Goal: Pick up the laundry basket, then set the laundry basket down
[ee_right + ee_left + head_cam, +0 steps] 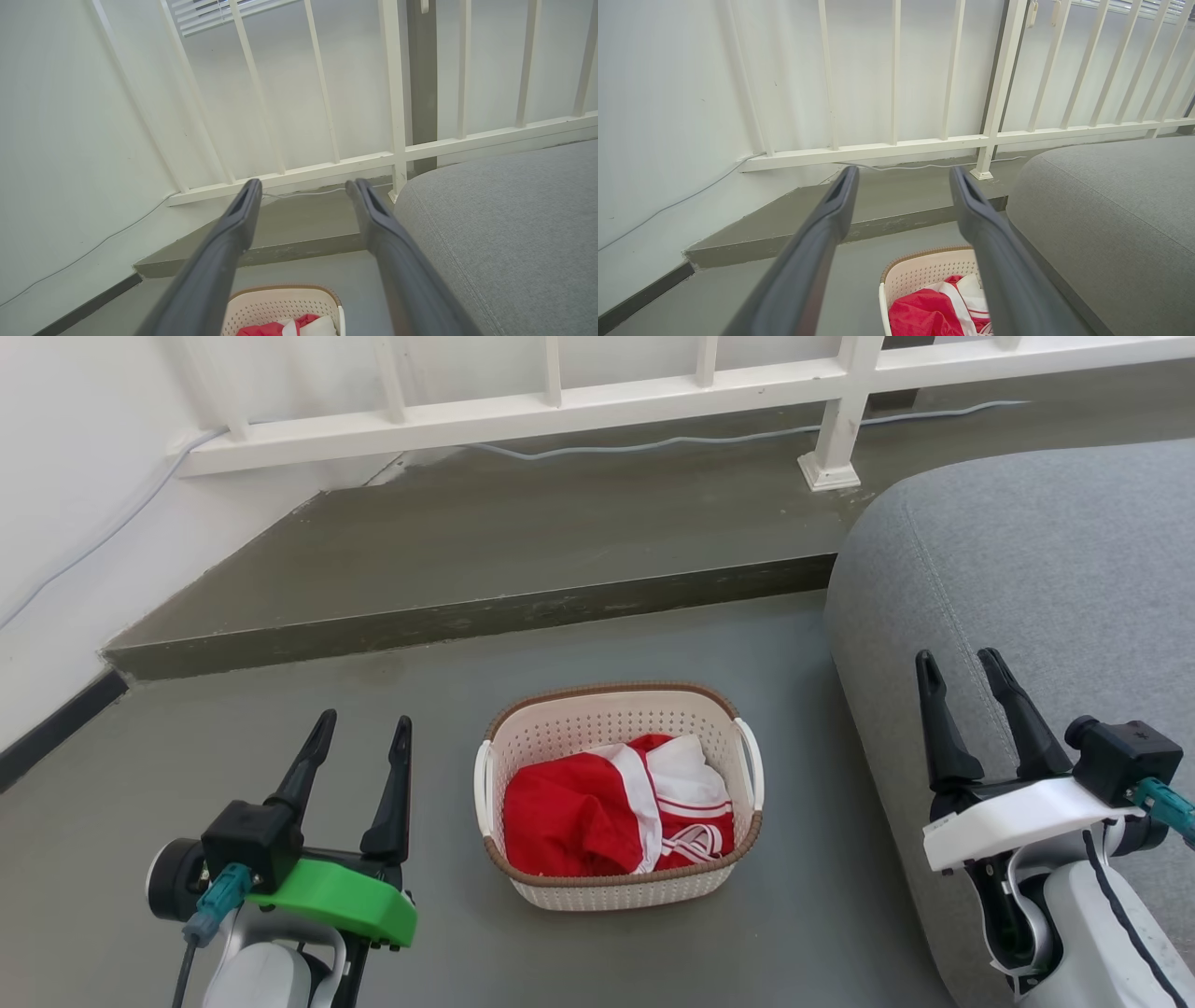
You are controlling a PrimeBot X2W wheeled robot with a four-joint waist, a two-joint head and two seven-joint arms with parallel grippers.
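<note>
Your left gripper (365, 719) and right gripper (956, 655) hang with fingers apart and empty, either side of the laundry basket (616, 894) on the floor (233, 728). From the head you see it whole, with red-and-white cloth (579, 812) inside. Both wrist views crop it at the bottom edge, partly behind a finger.

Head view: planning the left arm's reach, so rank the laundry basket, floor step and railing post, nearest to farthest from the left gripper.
1. Laundry basket, just right of the left gripper.
2. Step, ahead.
3. Railing post, far right.
</note>
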